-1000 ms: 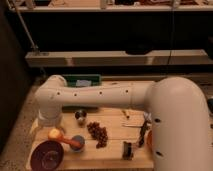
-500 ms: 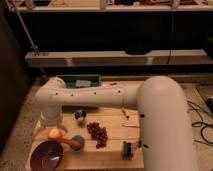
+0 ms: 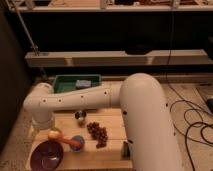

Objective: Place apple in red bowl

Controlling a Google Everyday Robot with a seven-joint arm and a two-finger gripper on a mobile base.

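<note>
The apple (image 3: 54, 133), small and yellow-orange with a red blush, lies on the wooden table (image 3: 112, 127) near its left edge. It sits just behind a dark purple bowl (image 3: 46, 154). The red bowl is out of view. My gripper is partly visible by the apple. The arm's thick white links (image 3: 90, 100) show. They cross from the lower right to an elbow (image 3: 42, 107) at the left, just above the apple, and the big link (image 3: 147, 125) hides the table's right side.
A small blue bowl (image 3: 77, 144) with an orange carrot (image 3: 67, 140) across it sits right of the apple. A grape cluster (image 3: 98, 134), a small metal cup (image 3: 80, 116) and a dark object (image 3: 126, 149) lie mid-table. A green bin (image 3: 75, 82) stands behind.
The white arm has swung further left and nearer the camera. Its large link now covers more of the table's right side. The apple and bowls have stayed put.
</note>
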